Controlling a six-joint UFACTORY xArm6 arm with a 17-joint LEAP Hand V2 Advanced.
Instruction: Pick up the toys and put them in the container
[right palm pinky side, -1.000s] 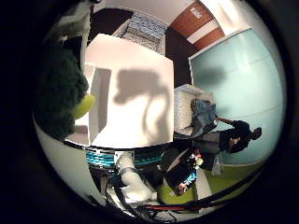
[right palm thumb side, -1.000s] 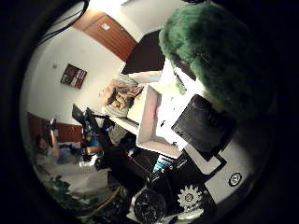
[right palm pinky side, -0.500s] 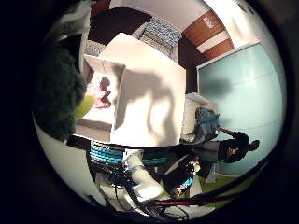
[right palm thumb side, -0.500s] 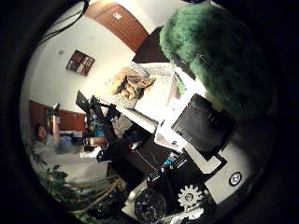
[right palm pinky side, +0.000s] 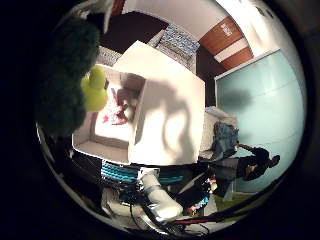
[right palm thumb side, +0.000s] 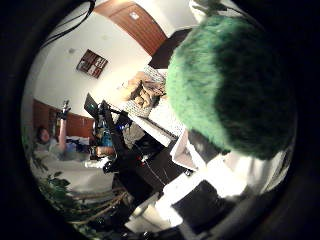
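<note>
Seemingly close to the palm, a green plush toy (right palm pinky side: 62, 75) with a yellow part was seen in the little finger side view, above an open white container (right palm pinky side: 145, 125) holding a pink toy (right palm pinky side: 116, 111). Thumb side view: the green toy filled much; the hand's grasp could not be told.

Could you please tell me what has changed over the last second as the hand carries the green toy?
The hand has travelled with the fuzzy green plush toy with a yellow part from over the white tabletop to above the open white box, whose inside, with a pink toy, has come into view. The green toy stayed close against the palm.
</note>
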